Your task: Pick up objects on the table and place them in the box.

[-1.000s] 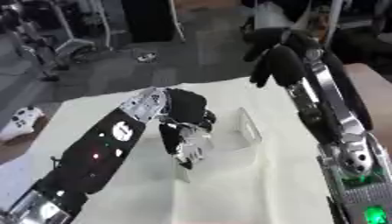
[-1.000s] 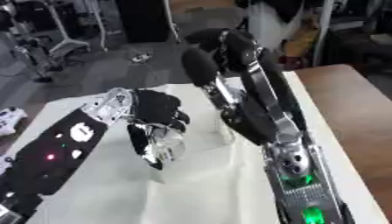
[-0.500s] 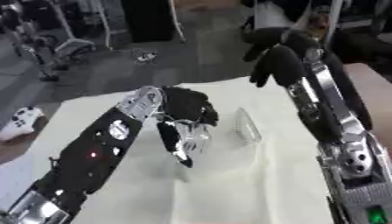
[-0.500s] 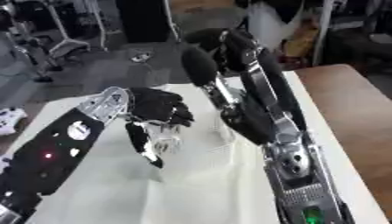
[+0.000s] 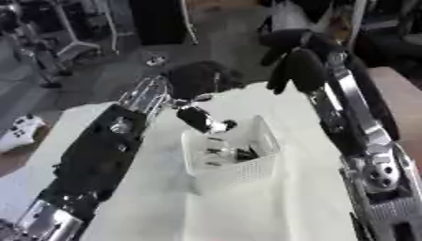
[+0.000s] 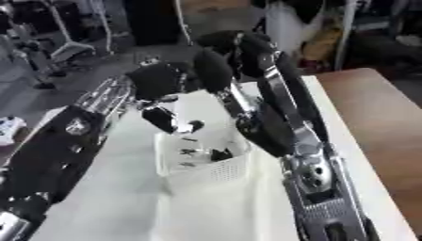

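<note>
Two head-mounted eyes look steeply down and forward from close above the white-covered table (image 5: pixel 272 212), both arms filling the foreground. The pair share the white box (image 5: pixel 239 162) at centre and the cluttered room floor beyond. The right eye view sits slightly to the side, showing more brown surface at right.

A white cloth (image 5: pixel 272 207) covers the worktop. A bare brown wooden strip of the worktop (image 6: pixel 375 117) shows along the right edge. A white game controller (image 5: pixel 18 132) lies at the left edge, beside the cloth. The grey floor (image 5: pixel 99 80) extends beyond the far side. A small white object (image 5: pixel 154 60) lies on that floor. Metal equipment frames (image 5: pixel 62 33) stand at the upper left.
</note>
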{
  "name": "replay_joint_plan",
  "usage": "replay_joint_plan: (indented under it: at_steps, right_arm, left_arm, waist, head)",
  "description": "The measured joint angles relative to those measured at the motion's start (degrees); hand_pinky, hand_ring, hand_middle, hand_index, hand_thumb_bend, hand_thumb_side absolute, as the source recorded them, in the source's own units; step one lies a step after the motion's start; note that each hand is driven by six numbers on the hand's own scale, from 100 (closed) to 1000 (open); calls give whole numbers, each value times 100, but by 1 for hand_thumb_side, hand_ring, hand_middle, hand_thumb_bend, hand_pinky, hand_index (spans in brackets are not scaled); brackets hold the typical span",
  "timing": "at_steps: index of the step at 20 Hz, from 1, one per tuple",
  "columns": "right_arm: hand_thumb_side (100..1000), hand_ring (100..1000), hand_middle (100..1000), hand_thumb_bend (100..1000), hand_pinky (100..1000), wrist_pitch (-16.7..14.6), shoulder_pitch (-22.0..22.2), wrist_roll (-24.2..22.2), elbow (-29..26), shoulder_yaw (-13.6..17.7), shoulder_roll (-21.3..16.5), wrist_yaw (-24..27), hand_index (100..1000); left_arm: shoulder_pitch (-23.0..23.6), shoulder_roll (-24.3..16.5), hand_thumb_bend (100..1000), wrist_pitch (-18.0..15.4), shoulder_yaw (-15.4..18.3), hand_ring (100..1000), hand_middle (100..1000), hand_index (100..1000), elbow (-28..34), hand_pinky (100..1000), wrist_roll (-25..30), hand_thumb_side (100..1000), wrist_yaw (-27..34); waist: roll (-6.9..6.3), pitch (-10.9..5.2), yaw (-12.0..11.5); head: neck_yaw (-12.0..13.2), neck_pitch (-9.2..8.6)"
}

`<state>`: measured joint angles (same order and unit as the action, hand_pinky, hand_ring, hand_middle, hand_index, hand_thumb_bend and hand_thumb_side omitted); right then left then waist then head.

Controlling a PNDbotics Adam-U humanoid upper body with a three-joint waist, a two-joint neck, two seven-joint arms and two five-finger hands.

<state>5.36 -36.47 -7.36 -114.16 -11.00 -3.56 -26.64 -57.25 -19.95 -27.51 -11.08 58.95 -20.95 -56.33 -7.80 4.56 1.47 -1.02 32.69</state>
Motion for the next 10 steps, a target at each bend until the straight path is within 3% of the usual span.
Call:
replay_joint_plan:
  at_steps: [4, 7, 10]
  right_arm:
    - [1000, 430, 543, 583, 387, 49, 1, 64, 0, 57, -64, -37, 753]
    - [1000, 429, 543, 594, 385, 95, 10, 101, 0, 96, -146, -64, 753]
    - [1000, 429, 543, 602, 384, 145, 59, 103, 0, 126, -216, -71, 752]
  left_arm:
    - [1192, -775, 193, 687, -209, 686, 777, 806, 1912, 635, -52, 1000, 1643]
    - [1950, -993, 206, 1081, -178, 681, 781, 809, 3045, 630, 216, 1000, 2170]
    - [2611, -958, 226, 1429, 49, 675, 781, 807, 3960, 621, 337, 1000, 2512]
  waist:
    - [39, 0, -120]
    - [90, -17, -235]
    - [149, -50, -353]
  head:
    - [-125, 136]
    - [-185, 136]
    - [-206, 119]
